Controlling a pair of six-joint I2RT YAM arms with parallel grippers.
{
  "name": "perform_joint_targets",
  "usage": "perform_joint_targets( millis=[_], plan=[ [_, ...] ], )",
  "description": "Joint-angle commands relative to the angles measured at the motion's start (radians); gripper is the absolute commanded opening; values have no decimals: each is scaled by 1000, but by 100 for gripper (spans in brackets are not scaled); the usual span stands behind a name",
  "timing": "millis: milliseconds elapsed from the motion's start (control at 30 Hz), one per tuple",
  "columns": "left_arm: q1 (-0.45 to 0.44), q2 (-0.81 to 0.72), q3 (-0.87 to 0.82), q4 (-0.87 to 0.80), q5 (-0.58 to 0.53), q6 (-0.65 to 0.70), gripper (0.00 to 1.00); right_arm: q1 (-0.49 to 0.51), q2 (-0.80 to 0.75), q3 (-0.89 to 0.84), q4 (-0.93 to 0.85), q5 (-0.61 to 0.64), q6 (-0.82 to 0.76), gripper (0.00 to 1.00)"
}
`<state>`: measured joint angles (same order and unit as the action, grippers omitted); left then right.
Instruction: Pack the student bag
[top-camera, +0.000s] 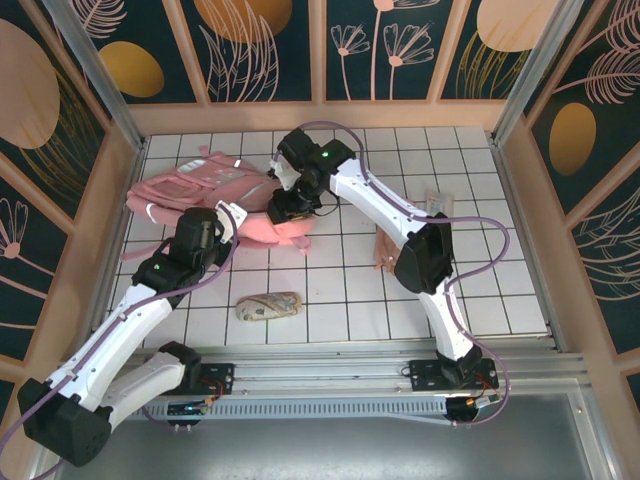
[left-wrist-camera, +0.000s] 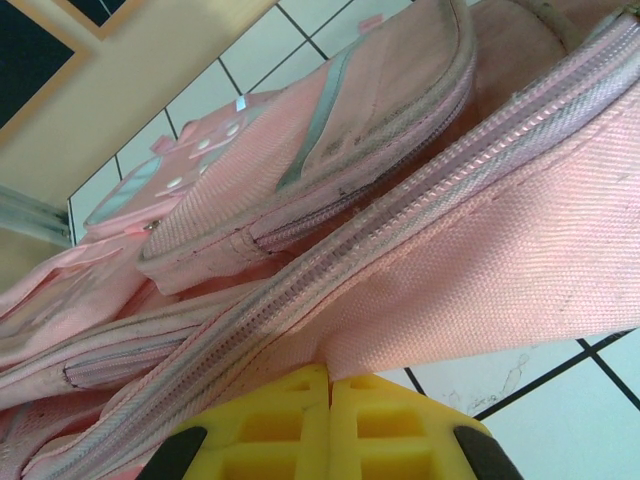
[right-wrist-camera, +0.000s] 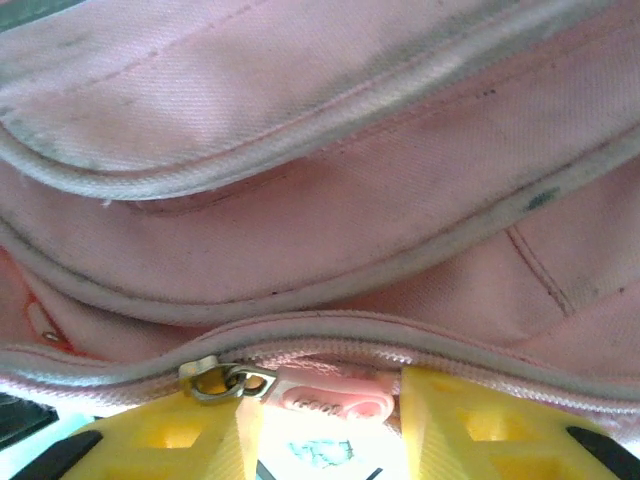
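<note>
Where the two arms meet, the student bag (top-camera: 185, 190) lies flat, directly ahead of both grippers, its bulk spreading off to the left of the left gripper (left-wrist-camera: 328, 385). That gripper's yellow fingers are pressed together, and the bag's long zip edge (left-wrist-camera: 400, 240) runs across just at their tips; cannot tell whether any cloth is pinched. The right gripper (right-wrist-camera: 320, 395) has its fingers apart, with a pink zip pull (right-wrist-camera: 345, 392) and its metal slider (right-wrist-camera: 225, 381) lying in the gap between them; cannot tell whether they touch. Above the right gripper, piped pocket seams (right-wrist-camera: 300, 160) crowd in close. A pink strap (top-camera: 138, 252) trails out on the left gripper's left side. Behind the left gripper, toward the arm bases, a small patterned pouch (top-camera: 268, 306) lies alone, well apart from the bag. Far off to the right gripper's right, beyond its elbow, sits a small pale packet (top-camera: 437, 203); a pinkish object (top-camera: 382, 250) is half hidden under that forearm, too covered to name. The surface (top-camera: 500, 290) is white square tile with dark grout lines, scuffed in places. Wood-framed walls (top-camera: 420, 50) enclose it, dark blue with gold discs and pale leaf drawings. A metal rail (top-camera: 330, 370) carries the arm bases at the near edge.
</note>
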<state>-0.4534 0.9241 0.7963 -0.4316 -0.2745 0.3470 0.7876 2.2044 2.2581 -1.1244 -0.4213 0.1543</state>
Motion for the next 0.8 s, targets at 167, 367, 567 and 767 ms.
perform_joint_targets(
  millis=[167, 367, 567, 767],
  plan=[
    [3, -34, 17, 87, -31, -16, 0, 19, -33, -29, 74, -29, -22, 0],
    [3, -47, 11, 76, -50, -10, 0, 11, -123, -134, 87, 64, -20, 0],
    [5, -62, 1, 57, -105, 7, 0, -54, -247, -366, 125, 146, -8, 0],
    [14, -80, -13, 35, -125, -5, 0, -106, -365, -523, 184, 138, 19, 0]
  ],
)
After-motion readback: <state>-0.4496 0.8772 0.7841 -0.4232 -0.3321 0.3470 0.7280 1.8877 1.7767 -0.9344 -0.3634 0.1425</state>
